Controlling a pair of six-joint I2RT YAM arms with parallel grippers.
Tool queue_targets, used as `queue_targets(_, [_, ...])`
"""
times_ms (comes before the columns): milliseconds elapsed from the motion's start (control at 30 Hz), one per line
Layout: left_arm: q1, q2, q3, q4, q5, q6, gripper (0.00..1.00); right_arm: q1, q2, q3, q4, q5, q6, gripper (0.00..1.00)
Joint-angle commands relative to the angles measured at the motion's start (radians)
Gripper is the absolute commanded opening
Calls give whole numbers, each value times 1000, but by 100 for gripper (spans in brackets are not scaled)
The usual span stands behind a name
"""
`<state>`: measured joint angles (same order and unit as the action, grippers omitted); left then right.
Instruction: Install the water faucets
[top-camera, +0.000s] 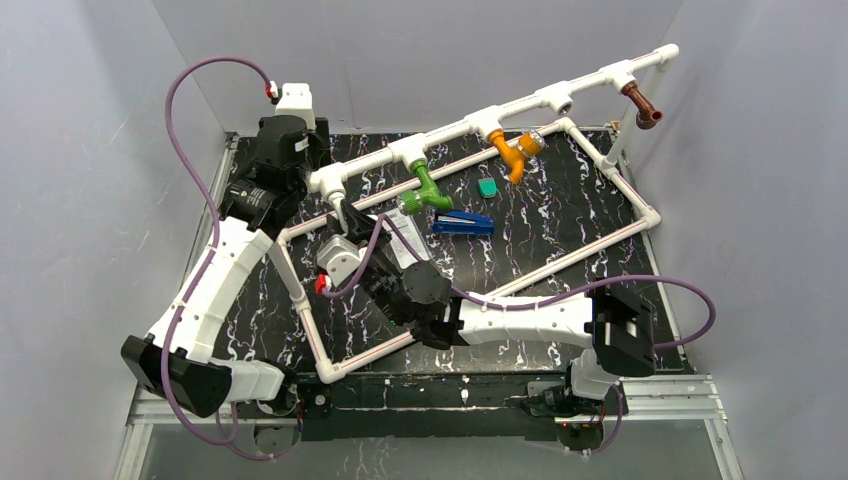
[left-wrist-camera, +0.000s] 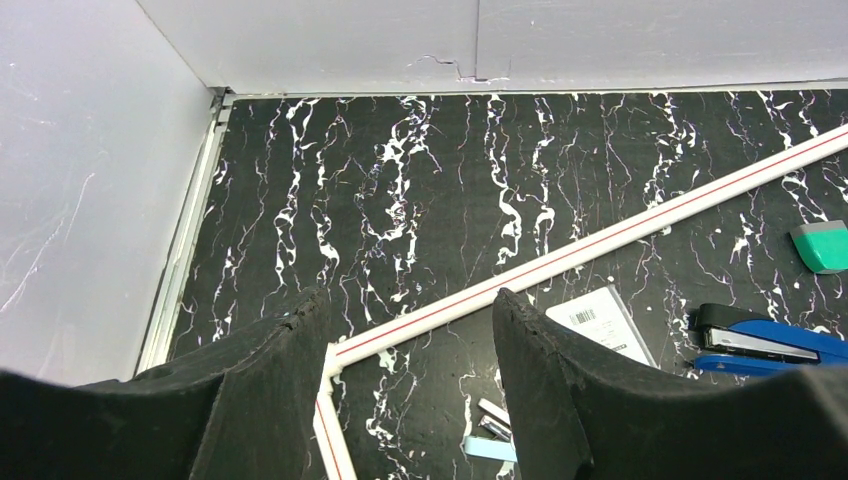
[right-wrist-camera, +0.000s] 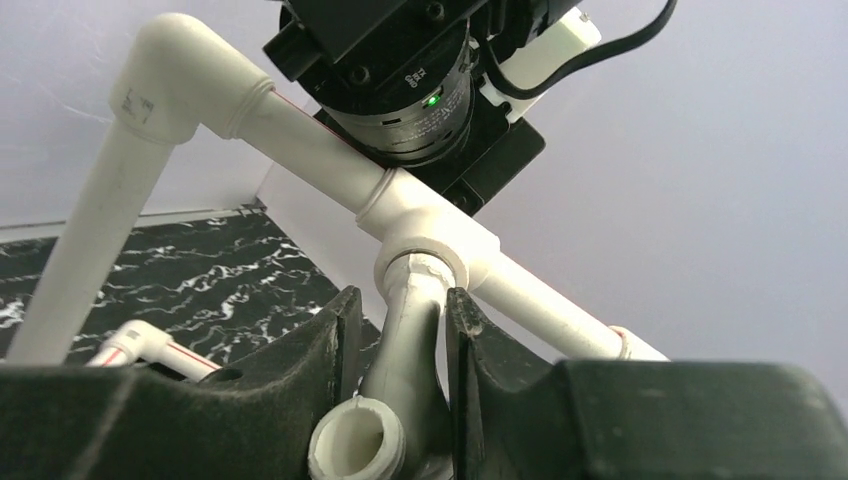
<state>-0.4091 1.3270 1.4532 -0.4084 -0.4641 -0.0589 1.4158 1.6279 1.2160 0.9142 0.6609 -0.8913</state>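
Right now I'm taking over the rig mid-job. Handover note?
Left gripper: jaws open, empty, above the table.
Right gripper: jaws closed on the white faucet, its stem in the leftmost tee of the pipe frame.
Done: green faucet, orange faucet and brown faucet hang from their tees.
Left: check the white one is seated (can't tell from here), then release. The empty tee between orange and brown needs a faucet; no spare in view.
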Motion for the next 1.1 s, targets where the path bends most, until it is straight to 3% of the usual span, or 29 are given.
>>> queue_targets(0, [-54, 92, -94, -240, 72, 5, 58, -34, -17, 55, 60, 71, 343, 1])
queue_targets(167, [-54, 84, -102, -234, 68, 5, 59, -34, -28, 68, -39, 44, 311, 1])
queue_targets(200, [-54, 85, -103, -233, 68, 4, 59, -33, -34, 65, -55, 43, 305, 7])
queue_targets(300, [-55, 86, -104, -233, 69, 5, 59, -32, -63, 53, -102, 29, 302, 39])
queue_targets(367, [-55, 86, -105, -233, 68, 4, 59, -32, -88, 42, -124, 21, 301, 55])
queue_targets(667, [-56, 92, -93, -240, 58, 2, 59, -29, -213, 85, -433, -87, 345, 97])
queue_targets(867, [-56, 101, -83, -246, 48, -2, 59, -29, -395, 84, -673, -158, 397, 99])
queue_targets(1067, [-56, 129, -33, -254, 43, -21, 57, -29, -547, 25, -764, -66, 411, 98])
